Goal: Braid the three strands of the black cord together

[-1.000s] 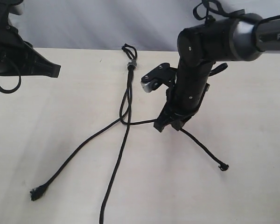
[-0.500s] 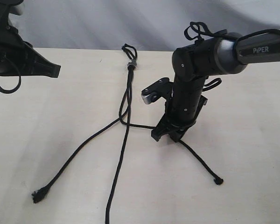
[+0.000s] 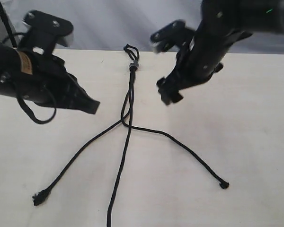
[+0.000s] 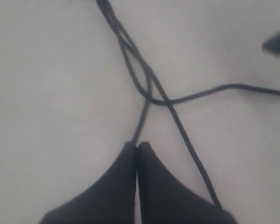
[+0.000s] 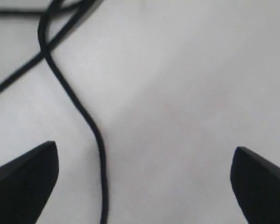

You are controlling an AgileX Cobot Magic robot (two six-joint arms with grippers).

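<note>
The black cord (image 3: 130, 85) lies on the pale table, with its small loop (image 3: 129, 48) and grey band (image 3: 133, 66) at the far end. Its three strands fan toward me and cross near the middle (image 3: 128, 124). The left strand (image 3: 71, 163) ends in a frayed tip, the middle strand (image 3: 117, 179) runs off the near edge, and the right strand (image 3: 189, 153) ends in a knot. My left gripper (image 3: 92, 106) (image 4: 136, 145) hovers shut and empty left of the crossing. My right gripper (image 3: 166, 93) (image 5: 144, 158) is raised and open; the right strand (image 5: 95, 130) lies loose below its fingers.
The pale table (image 3: 255, 142) meets a grey backdrop behind the cord's loop. Both dark arms hang over the far half of the table, the left arm (image 3: 33, 75) with its cable looping down.
My right gripper has opened, released the right strand and lifted up and away. That strand now lies flat on the table. My left arm has swung in toward the strands.
</note>
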